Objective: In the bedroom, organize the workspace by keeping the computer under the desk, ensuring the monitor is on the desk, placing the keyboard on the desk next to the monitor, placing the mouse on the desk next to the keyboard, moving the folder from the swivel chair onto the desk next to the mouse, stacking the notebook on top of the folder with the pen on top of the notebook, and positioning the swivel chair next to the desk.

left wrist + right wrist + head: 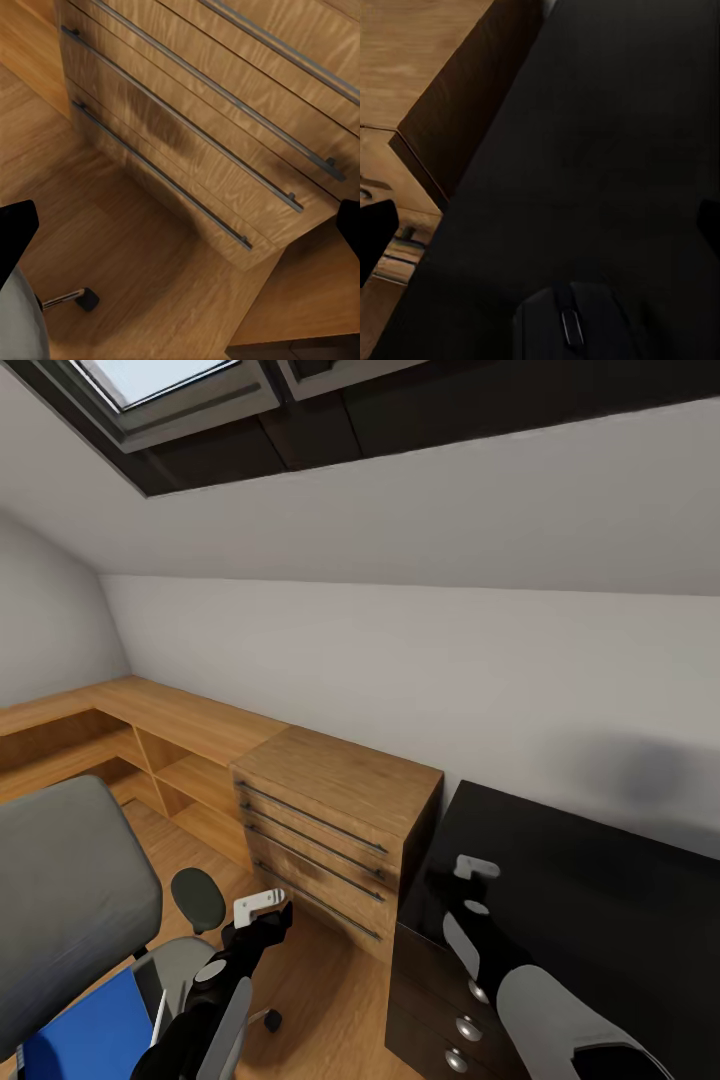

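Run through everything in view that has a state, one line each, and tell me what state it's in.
Folder: lying on the swivel chair seat, not yet on the desk.
Mouse: resting on the desk top.
Wooden drawer unit: all drawers closed.
Dark drawers under the desk: closed.
Left end effector: open, empty, over the floor.
Right end effector: open, empty, above the desk.

One chair (70,890), with one blue folder (95,1035) on its seat. One black worktop (600,880), and one mouse (574,322) on it. One wooden drawer unit (330,830) with four long bar handles across its front. Three round knobs on the dark drawers under the worktop. One skylight (160,385) overhead. Two robot arms, one hand (262,908) on the left arm and one hand (470,875) on the right.
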Tool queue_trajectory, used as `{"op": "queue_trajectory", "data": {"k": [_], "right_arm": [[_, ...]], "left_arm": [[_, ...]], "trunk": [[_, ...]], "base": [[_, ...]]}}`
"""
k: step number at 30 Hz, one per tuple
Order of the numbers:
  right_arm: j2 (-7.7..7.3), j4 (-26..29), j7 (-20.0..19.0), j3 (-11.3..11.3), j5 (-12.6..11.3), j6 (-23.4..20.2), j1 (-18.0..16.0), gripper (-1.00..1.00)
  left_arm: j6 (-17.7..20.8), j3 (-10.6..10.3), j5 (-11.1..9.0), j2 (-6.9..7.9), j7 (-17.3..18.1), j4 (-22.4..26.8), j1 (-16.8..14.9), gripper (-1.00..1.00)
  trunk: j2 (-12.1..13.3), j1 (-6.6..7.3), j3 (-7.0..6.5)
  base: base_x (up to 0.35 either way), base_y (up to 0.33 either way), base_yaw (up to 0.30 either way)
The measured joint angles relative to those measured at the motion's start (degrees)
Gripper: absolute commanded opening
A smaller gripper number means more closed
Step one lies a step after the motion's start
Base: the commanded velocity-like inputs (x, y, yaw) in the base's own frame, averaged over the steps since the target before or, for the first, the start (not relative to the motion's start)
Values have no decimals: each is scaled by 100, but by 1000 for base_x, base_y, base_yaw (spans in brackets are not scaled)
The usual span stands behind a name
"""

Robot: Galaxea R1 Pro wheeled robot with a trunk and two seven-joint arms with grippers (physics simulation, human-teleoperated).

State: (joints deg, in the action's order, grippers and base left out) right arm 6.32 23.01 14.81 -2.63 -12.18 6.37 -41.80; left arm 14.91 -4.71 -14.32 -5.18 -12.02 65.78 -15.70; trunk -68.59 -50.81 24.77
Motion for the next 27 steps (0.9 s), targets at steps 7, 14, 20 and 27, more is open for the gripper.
{"op": "queue_trajectory", "data": {"k": [7,14,20,27], "right_arm": [[2,462,271,0,5,292,44,100],[8,2210,960,-12,-6,211,869,100],[22,3650,1142,-43,-15,-274,1606,100],[76,4890,1331,-400,-26,-439,2260,100]], "left_arm": [[0,0,3,-1,0,-3,0,100],[0,0,7,4,0,-3,0,100],[0,0,4,1,2,-4,0,100],[0,0,7,-2,2,-2,0,100]], "trunk": [[0,0,0],[0,0,0],[0,0,0],[0,0,0]], "base": [[0,0,0],[0,0,0],[0,0,0],[0,0,0]]}}
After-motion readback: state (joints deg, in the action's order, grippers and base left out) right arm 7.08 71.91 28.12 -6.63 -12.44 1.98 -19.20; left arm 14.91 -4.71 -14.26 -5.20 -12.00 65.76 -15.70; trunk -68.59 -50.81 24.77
